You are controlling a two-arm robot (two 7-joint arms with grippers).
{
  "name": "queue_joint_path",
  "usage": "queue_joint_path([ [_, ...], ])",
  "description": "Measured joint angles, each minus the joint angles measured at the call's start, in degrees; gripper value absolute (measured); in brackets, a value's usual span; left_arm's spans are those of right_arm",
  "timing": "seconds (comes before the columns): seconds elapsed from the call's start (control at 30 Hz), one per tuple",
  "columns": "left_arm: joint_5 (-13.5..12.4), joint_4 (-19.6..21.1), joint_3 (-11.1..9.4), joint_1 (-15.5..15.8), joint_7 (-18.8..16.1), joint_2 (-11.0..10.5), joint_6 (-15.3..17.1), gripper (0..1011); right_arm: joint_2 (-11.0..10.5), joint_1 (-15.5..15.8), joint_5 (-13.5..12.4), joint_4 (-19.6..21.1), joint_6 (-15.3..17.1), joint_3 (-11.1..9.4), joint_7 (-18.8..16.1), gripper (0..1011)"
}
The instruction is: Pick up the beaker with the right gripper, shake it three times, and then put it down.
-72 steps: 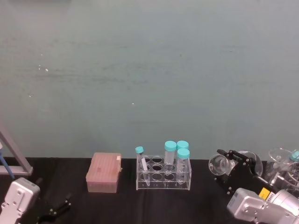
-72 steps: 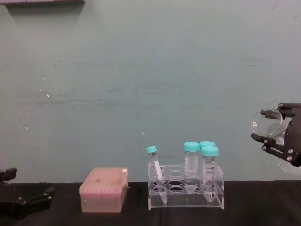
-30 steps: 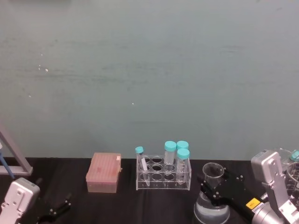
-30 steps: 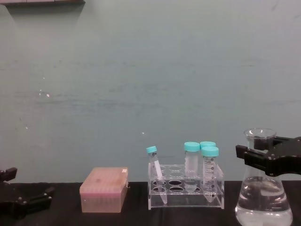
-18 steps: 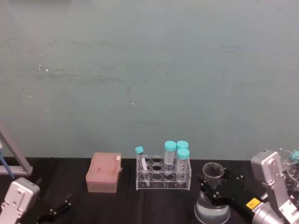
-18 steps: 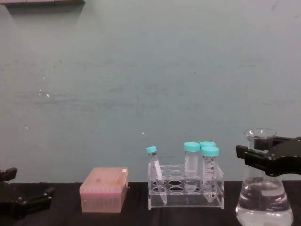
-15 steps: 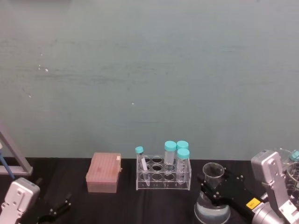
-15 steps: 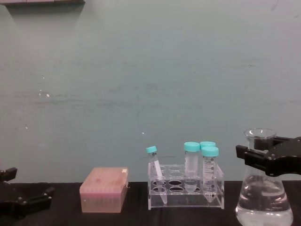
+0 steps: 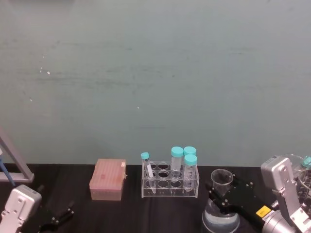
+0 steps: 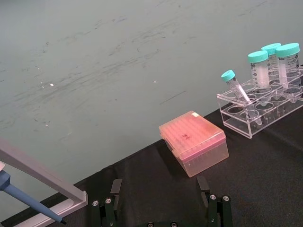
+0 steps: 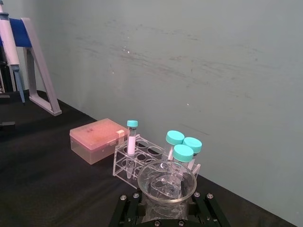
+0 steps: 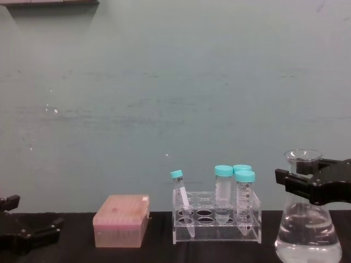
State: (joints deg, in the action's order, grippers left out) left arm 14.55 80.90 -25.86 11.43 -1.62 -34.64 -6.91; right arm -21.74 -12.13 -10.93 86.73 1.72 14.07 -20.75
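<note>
Black tabletop (image 9: pixel 121 213); conical beaker (image 12: pixel 307 233) in right tool (image 12: pixel 303 183)

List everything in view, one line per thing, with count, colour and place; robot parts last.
beaker: one, clear glass with clear liquid, right of the rack, neck in the right gripper.
tube rack: one, clear, table centre.
tubes: four, teal caps, in the rack; the thin one tilted.
box: one, pink, left of the rack.
pipette stand: one, grey, far left.
table: one, black.
left gripper: one, black, open, low at the left.
right gripper: one, black, shut on the beaker's neck.
</note>
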Motion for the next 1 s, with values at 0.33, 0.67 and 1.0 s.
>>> queue_joint_path([
  [0.33,0.0,0.0,0.0,0.0,0.0,0.0,0.0,1000,0.5,0.1,-3.8,-0.5,0.4,-0.4,-2.1,449],
  [0.67,0.0,0.0,0.0,0.0,0.0,0.0,0.0,1000,9.1,2.8,-31.7,-0.4,15.4,-9.8,-7.1,449],
  [1.0,0.0,0.0,0.0,0.0,0.0,0.0,0.0,1000,12.3,3.7,-42.3,-0.2,23.0,-13.0,-4.8,450],
])
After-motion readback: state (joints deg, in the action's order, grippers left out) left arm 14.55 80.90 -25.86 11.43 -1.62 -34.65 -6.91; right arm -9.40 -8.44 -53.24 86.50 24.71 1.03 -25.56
